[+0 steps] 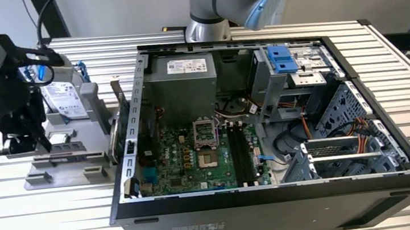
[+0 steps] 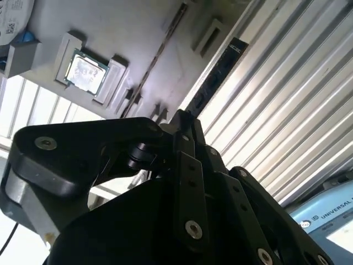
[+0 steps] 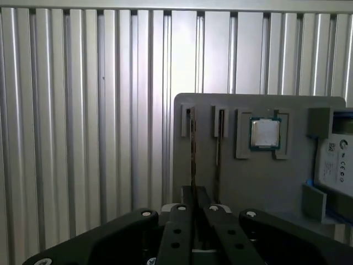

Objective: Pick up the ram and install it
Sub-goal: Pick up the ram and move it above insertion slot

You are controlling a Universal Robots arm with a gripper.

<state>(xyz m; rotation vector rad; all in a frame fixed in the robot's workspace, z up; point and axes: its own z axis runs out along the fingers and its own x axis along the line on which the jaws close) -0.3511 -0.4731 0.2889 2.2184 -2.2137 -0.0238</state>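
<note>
- The pincer [image 3: 194,205] sits low over the grey tray [image 3: 259,187]. Its fingers are drawn together on the ram [image 3: 192,149] and look clamped.
- The ram is held on edge above the slot nearest the tray's rim. Its long axis runs along that slot, straight out from the pincer and parallel to the neighbouring stick [image 3: 218,154].

You have a dark, flat narrow ram stick [image 2: 218,74] against the ribbed silver aluminium table [image 2: 287,110], beside the flat grey plastic tray [image 2: 127,27].
</note>
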